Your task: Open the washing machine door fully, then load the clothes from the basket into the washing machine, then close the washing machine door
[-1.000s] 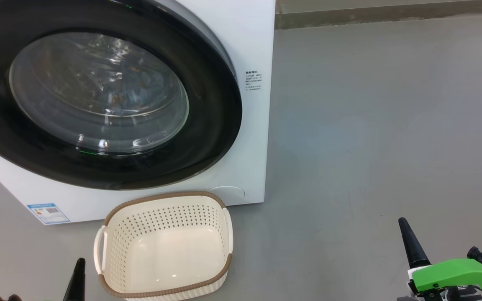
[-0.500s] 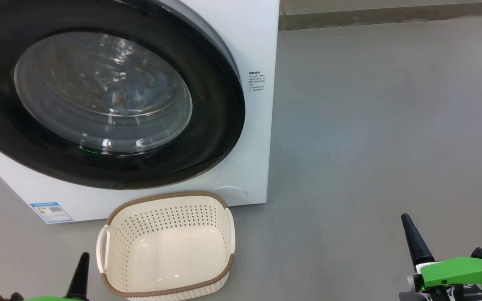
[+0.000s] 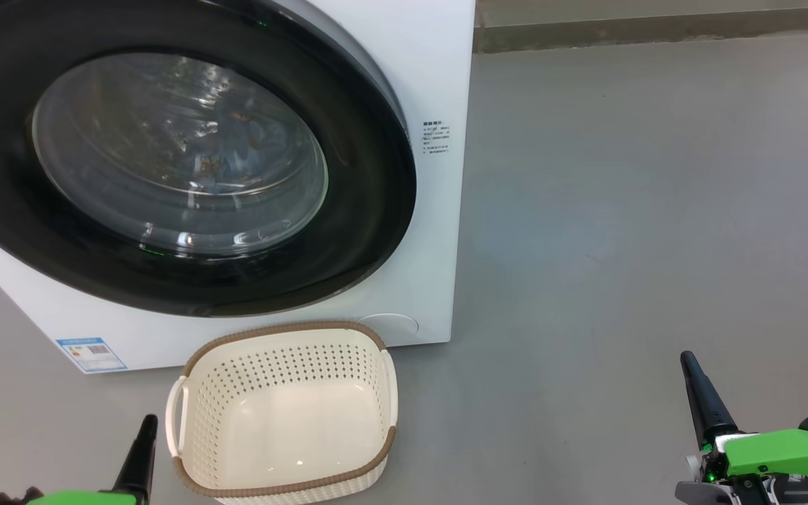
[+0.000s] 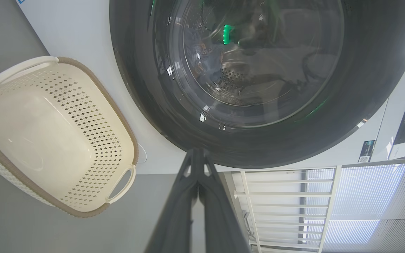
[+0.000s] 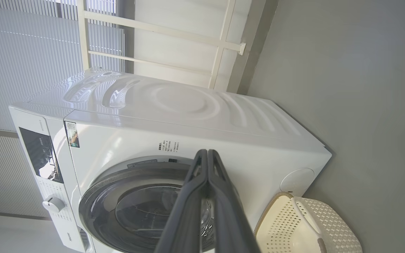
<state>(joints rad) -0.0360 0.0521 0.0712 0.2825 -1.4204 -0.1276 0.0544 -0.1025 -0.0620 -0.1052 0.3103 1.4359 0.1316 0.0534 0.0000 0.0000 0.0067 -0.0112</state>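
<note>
Grey floor point(image 3: 621, 210) holds the washing machine point(image 3: 439, 70), the washing machine door point(image 3: 369, 210) shut, the clothes point(image 3: 236, 151) behind its glass, the basket point(image 3: 285, 335) empty in front. The camera and both grippers have drifted since a second ago; left gripper point(image 3: 148, 424) and right gripper point(image 3: 689, 361) hang closed, empty, so the task looks done.

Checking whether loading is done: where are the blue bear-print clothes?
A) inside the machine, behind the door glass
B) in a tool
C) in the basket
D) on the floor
A: the clothes show through the washing machine door, and the basket shows a bare bottom.
</note>
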